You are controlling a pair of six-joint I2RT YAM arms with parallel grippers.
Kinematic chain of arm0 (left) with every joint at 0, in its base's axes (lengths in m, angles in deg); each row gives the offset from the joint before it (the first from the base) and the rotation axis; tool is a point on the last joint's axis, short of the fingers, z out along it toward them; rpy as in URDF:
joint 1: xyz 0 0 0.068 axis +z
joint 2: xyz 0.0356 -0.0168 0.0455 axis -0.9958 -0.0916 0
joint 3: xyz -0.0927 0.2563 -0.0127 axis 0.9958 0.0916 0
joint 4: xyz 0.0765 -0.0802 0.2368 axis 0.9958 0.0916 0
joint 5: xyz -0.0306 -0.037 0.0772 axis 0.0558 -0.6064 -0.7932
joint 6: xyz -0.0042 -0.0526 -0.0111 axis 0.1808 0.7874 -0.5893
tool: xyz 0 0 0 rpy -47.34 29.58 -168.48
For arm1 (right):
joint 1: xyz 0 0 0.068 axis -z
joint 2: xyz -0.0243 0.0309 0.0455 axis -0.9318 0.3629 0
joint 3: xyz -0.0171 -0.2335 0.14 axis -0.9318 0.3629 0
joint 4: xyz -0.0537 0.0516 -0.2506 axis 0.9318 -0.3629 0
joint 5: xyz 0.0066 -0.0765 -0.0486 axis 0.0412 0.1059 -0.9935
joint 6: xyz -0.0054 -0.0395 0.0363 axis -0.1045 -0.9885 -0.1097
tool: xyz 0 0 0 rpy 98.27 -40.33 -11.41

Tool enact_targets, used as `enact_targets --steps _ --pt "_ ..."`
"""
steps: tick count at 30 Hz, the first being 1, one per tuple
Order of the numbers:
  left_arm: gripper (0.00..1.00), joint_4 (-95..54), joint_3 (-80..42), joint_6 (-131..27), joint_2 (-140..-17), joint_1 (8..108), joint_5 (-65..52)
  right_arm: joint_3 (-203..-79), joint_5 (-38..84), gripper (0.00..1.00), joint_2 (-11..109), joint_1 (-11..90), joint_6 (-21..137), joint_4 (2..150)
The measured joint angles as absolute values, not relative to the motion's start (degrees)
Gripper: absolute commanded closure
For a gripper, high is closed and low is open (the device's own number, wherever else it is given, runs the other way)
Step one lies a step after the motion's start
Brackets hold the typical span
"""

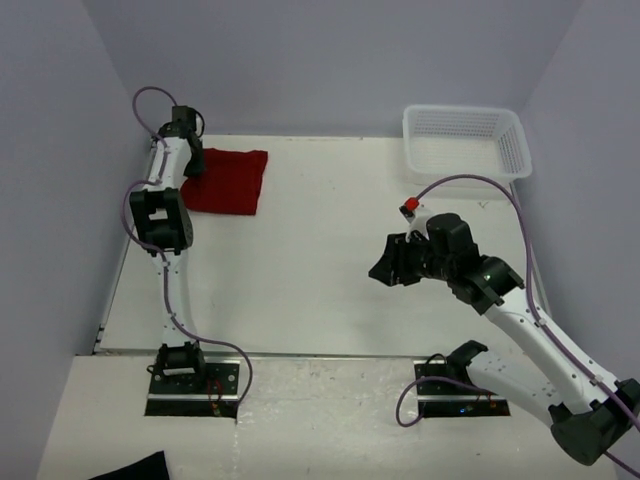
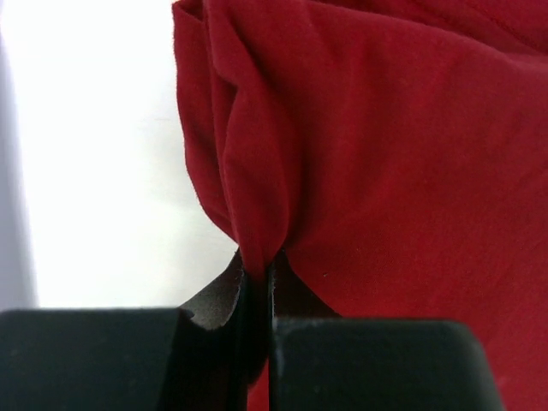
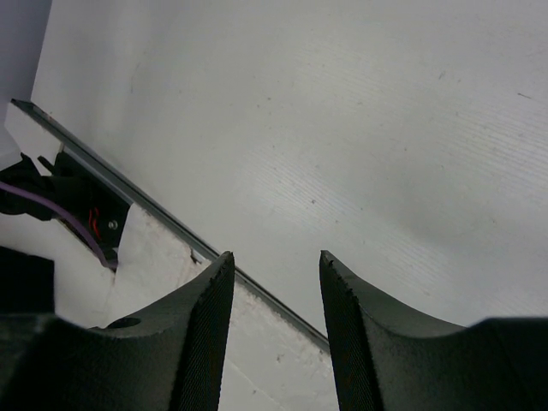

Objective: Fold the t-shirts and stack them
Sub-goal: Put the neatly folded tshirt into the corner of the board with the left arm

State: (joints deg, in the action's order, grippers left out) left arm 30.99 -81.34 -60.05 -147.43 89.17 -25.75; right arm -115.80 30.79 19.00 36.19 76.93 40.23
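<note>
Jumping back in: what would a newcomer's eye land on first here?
The dark red t-shirt, a folded block at the far left of the white table, stands out most, with the left gripper shut on a pinch of its cloth. The right gripper hangs open over the table at mid-right, and a white mesh basket sits at the far right corner.

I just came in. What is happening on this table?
The left gripper is shut on a fold at the edge of the dark red t-shirt, which lies in a rough rectangle at the far left of the table. The right gripper hangs open and empty above the table. The white basket stands at the far right corner.
</note>
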Motion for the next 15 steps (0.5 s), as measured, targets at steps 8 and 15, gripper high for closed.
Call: enact_targets --steps 8,15 --pt "1.00 28.2 -80.4 -63.3 -147.4 91.9 -30.0 -114.7 29.6 0.54 18.9 36.1 77.0 39.6" --pt "1.00 23.6 -80.1 -65.0 -148.5 91.0 -36.0 -114.6 28.0 0.54 17.4 36.1 77.0 38.0"
